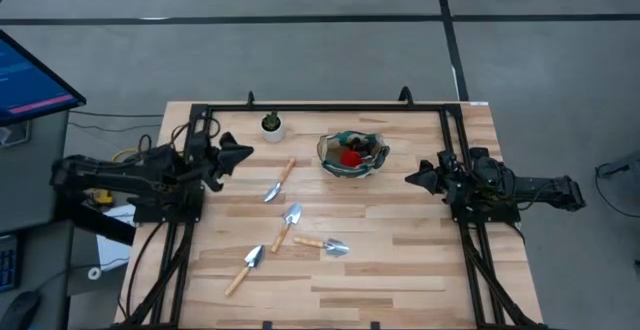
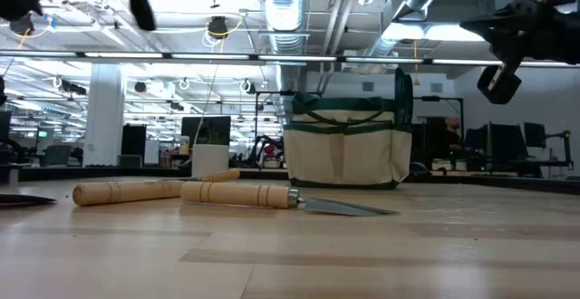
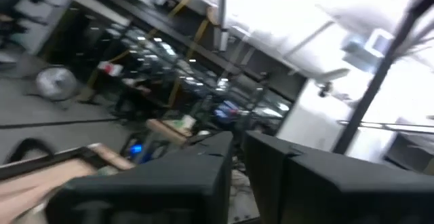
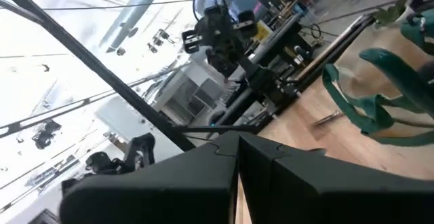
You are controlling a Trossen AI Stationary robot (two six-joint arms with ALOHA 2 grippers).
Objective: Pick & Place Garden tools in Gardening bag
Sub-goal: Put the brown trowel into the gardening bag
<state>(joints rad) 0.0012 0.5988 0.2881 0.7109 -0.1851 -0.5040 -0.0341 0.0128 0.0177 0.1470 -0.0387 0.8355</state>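
Four garden trowels with silver blades and tan wooden handles lie flat on the wooden table: one (image 1: 280, 181) nearest the bag, one (image 1: 287, 223) at mid table, one (image 1: 322, 245) to its right and one (image 1: 244, 268) nearest the front edge. The gardening bag (image 1: 352, 153), green and pale with red inside, stands upright at the far middle; it also shows in the low view (image 2: 349, 145). My left gripper (image 1: 240, 154) hovers slightly open at the table's left, clear of the trowels. My right gripper (image 1: 412, 178) hovers shut to the right of the bag.
A small white pot with a green plant (image 1: 271, 124) stands at the far edge, left of the bag. A black frame (image 1: 320, 108) runs along the far edge and both sides of the table. Bare wood lies at the front right (image 1: 410, 280).
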